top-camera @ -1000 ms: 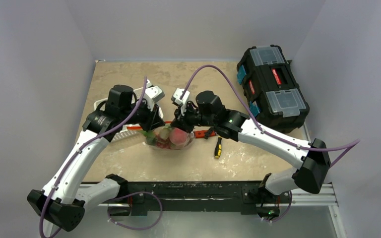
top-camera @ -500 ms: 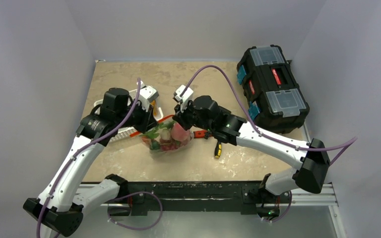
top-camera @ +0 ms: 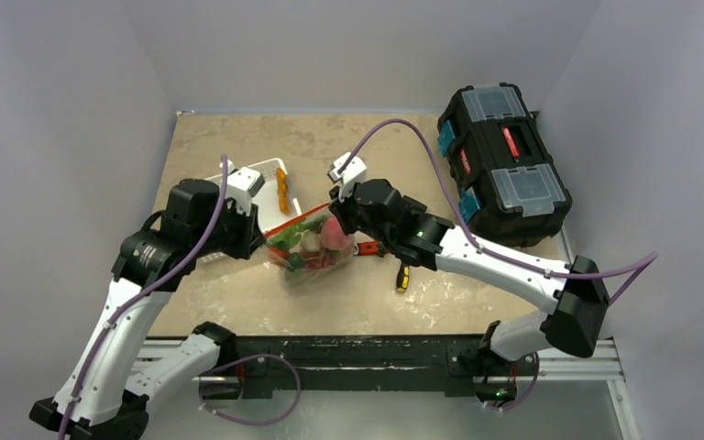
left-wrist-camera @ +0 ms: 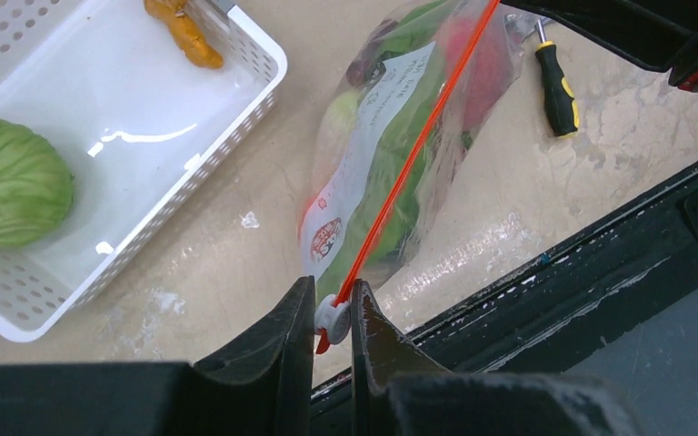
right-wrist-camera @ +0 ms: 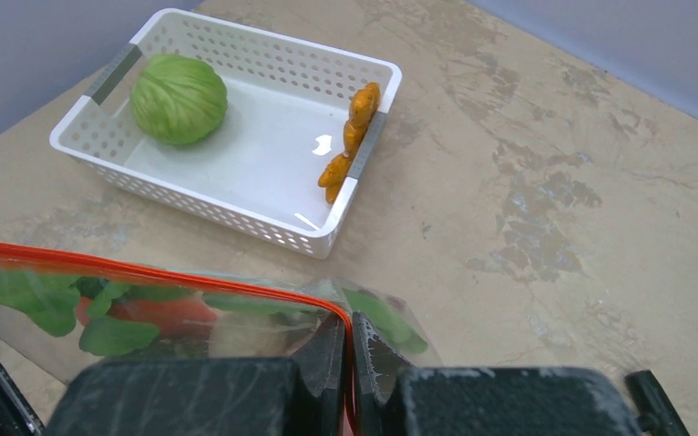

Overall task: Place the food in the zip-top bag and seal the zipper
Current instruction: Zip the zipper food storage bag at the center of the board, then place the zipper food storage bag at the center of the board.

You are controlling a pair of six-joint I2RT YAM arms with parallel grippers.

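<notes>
Table (top-camera: 238, 137) carries a white basket (right-wrist-camera: 227, 207) at its left. Beside it, the filled zip-top bag (top-camera: 310, 249) is held between both arms, its zipper (left-wrist-camera: 423, 136) stretched taut. Left gripper (left-wrist-camera: 333, 292) pinches the white slider (left-wrist-camera: 329, 320) at one zipper end. Right gripper (right-wrist-camera: 348, 322) is pressed onto the opposite corner. Green cabbage (right-wrist-camera: 179, 98) lies in the basket. Small orange piece (right-wrist-camera: 350, 145) rests inside against its end wall.

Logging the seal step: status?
Left hand shut on white slider of red-orange zipper strip. Right hand shut on strip's far end. Clear plastic bag holds food; green cabbage, orange piece sit in white slatted basket.
</notes>
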